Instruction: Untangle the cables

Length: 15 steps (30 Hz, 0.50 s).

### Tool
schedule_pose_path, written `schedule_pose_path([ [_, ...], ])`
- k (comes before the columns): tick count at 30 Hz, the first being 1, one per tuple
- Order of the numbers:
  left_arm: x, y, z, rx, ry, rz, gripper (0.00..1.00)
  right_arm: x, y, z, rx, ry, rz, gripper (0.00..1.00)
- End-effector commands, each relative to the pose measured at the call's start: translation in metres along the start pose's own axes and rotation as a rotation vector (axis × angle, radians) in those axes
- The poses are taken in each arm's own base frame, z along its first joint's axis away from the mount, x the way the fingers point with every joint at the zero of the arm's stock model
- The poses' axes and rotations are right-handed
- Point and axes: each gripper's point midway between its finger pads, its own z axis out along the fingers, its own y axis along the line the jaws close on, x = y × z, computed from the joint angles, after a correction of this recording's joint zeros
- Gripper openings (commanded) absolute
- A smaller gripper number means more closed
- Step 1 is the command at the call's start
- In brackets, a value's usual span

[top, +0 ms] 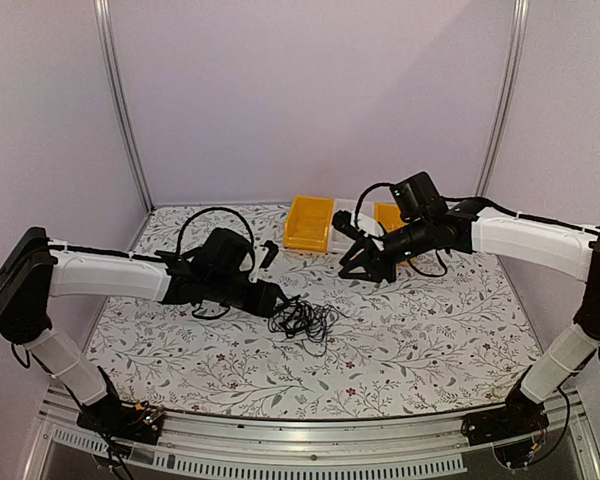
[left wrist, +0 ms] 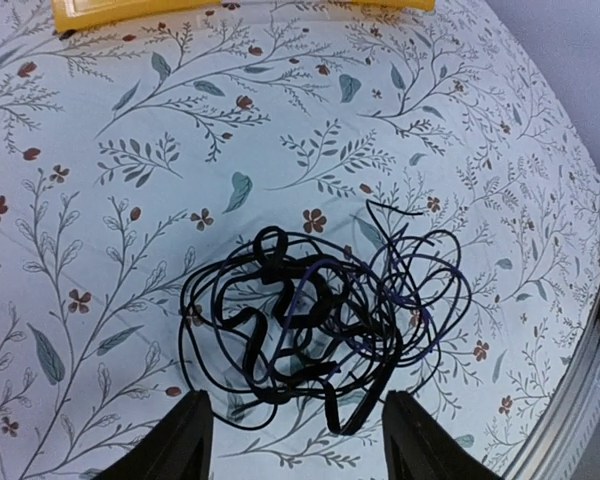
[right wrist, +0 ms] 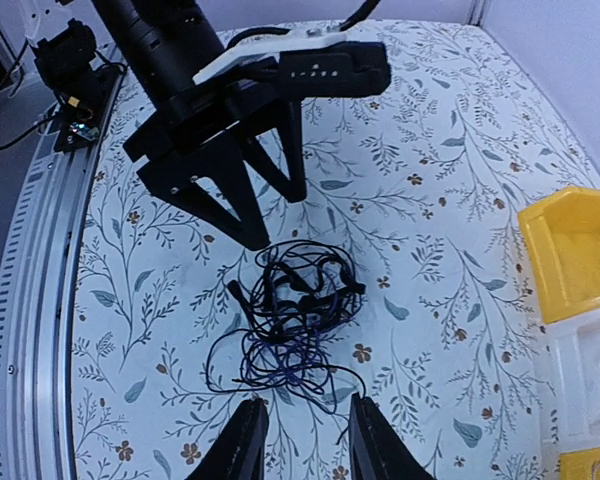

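The cables (top: 302, 321) lie as one knotted clump of thin black wires on the floral table, near its middle. The clump also shows in the left wrist view (left wrist: 320, 325) and in the right wrist view (right wrist: 292, 310). My left gripper (top: 276, 297) is open, just left of the clump and a little above the table; its fingers (left wrist: 185, 445) stand either side of the clump's near edge. My right gripper (top: 358, 266) is open and empty, above and to the right of the clump; its fingertips (right wrist: 242, 440) are well clear of the clump.
Two yellow bins (top: 310, 222) and a white bin (top: 345, 215) stand at the back of the table. The metal rail (top: 310, 440) runs along the front edge. White walls close the back and sides.
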Motion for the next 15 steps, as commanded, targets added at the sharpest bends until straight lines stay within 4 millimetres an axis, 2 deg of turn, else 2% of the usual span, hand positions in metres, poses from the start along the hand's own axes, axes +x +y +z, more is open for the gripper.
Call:
schedule_pose_path([
  [1, -0.006, 0.016, -0.011, -0.030, -0.040, -0.060, 0.61, 0.010, 0.018, 0.043, -0.160, 0.041, 0.145, 0.32],
  [5, -0.006, 0.029, -0.013, -0.087, -0.064, -0.149, 0.61, 0.027, 0.029, 0.076, -0.211, 0.098, 0.214, 0.38],
  [8, -0.005, 0.034, -0.017, -0.105, -0.089, -0.214, 0.61, 0.031, 0.032, 0.089, -0.219, 0.114, 0.234, 0.39],
  [15, -0.007, 0.031, -0.024, -0.091, -0.112, -0.240, 0.61, 0.045, 0.012, 0.114, -0.145, 0.154, 0.385, 0.38],
])
